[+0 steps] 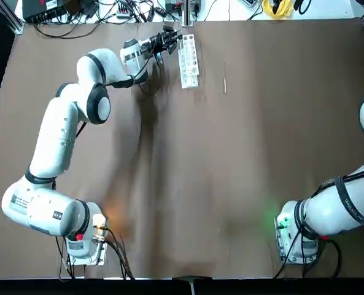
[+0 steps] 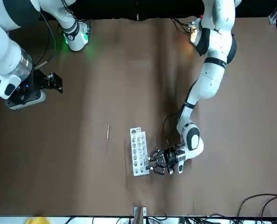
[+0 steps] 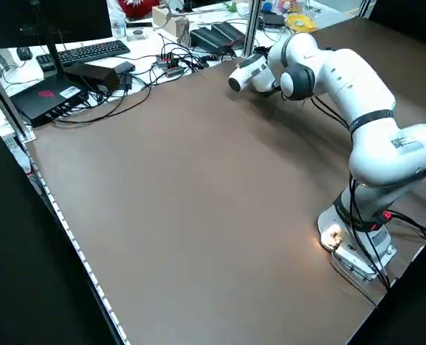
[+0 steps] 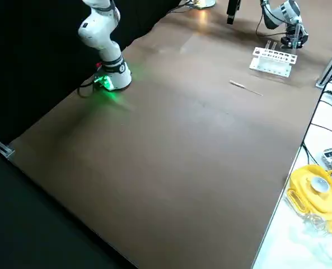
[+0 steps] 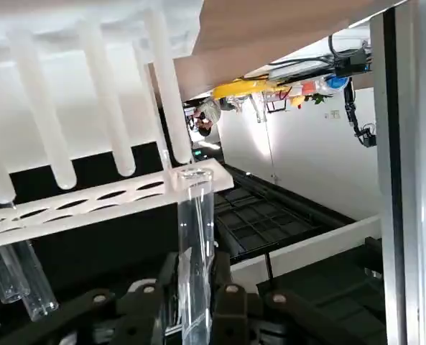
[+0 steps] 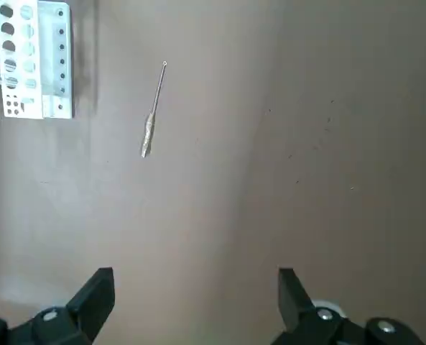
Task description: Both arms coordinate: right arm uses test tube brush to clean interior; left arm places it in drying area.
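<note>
**Left hand clamped on a clear tube at the rack; right hand wide apart and empty**

The left hand (image 5: pixel 198 316) has its black fingers (image 5: pixel 230 305) pressed together on a clear glass test tube (image 5: pixel 196 244), gripping it low down so that most of the tube stands out beyond the fingertips. In the left wrist view the tube's open mouth sits right at the edge of the white rack's perforated plate, touching or just beside it; which hole it lines up with cannot be told. Other tubes (image 5: pixel 4 269) already hang through holes farther along the same plate.

From above, the left hand (image 1: pixel 167 40) lies at the far end of the surface (image 1: pixel 231 172), directly against the left flank of the drying area (image 1: pixel 188 60), the narrow white rack with its row of round holes. The left arm (image 1: pixel 65 132) stretches from its base at the near left corner all the way out to it.

The test tube brush (image 1: pixel 224 77) lies flat on the brown surface to the right of the rack, near it but not touching, roughly parallel to its long side. Nothing holds it.

The right hand (image 6: pixel 196 302) hovers well apart from the brush and rack, its fingers (image 6: pixel 98 295) spread wide with nothing between them. The right arm (image 1: pixel 347 203) is drawn back toward the surface's right edge.
</note>
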`<state>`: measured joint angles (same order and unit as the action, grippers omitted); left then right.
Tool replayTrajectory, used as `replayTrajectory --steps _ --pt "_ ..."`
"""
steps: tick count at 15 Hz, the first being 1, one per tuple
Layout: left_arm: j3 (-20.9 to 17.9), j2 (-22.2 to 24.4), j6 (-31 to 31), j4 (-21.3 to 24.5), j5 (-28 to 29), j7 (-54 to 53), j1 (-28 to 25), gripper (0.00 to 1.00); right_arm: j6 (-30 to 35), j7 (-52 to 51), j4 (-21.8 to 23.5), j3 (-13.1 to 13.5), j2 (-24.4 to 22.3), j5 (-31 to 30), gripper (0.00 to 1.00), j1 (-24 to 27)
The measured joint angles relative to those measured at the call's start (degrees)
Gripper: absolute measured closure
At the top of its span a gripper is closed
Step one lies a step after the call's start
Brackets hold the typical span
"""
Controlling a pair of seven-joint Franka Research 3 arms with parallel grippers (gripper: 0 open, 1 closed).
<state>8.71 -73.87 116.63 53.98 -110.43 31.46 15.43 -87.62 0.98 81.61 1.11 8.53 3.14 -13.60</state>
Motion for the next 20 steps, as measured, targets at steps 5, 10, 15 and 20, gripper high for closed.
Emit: replayTrajectory --steps 5,10,15,20 --pt "-0.7 0.0 -0.2 0.0 0.0 0.0 0.0 0.76 0.0 0.0 0.0 0.0 0.0 0.0 0.00 0.0" --pt "-0.8 0.0 -0.4 0.0 0.0 0.4 0.0 0.76 0.0 0.0 0.0 0.0 0.0 -0.1 0.00 0.0" --pt "-0.9 0.0 -1.4 -0.1 0.0 1.3 0.0 0.76 -0.1 0.0 0.0 0.0 0.0 -0.1 0.00 0.0" --pt "-1.9 0.0 -2.3 -0.1 0.0 2.2 0.0 0.76 -0.1 0.0 0.0 0.0 0.0 -0.1 0.00 0.0"
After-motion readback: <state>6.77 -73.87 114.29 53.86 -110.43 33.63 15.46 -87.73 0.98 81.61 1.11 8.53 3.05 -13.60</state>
